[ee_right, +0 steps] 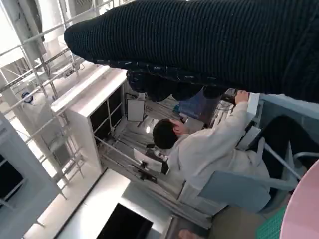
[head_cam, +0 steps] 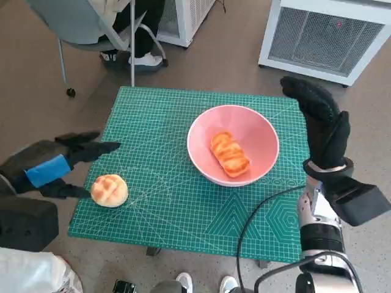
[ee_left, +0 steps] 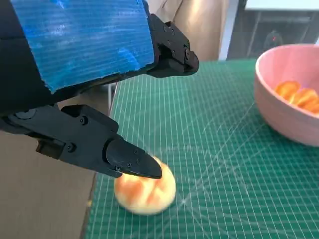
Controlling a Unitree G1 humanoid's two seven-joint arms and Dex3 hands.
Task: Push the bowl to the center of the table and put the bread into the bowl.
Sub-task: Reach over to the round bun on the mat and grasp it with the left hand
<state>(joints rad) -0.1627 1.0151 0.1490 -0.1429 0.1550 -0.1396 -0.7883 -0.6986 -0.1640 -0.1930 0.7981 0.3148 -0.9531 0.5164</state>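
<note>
Bread [head_cam: 109, 190], round and glossy, is sitting left of the smooth pink bowl [head_cam: 233, 151]; your left hand's [head_cam: 54, 166] fingers [ee_left: 130, 161] are hovering apart beside it.

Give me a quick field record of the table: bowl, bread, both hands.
bowl: pink bowl near the middle of the green mat, slightly toward the robot's right
bread in bowl: one long loaf
bread outside: round bun near the mat's left edge
left hand: left hand open, fingers hovering beside the bun, not gripping
right hand: right hand raised beside the bowl, holding nothing
</note>
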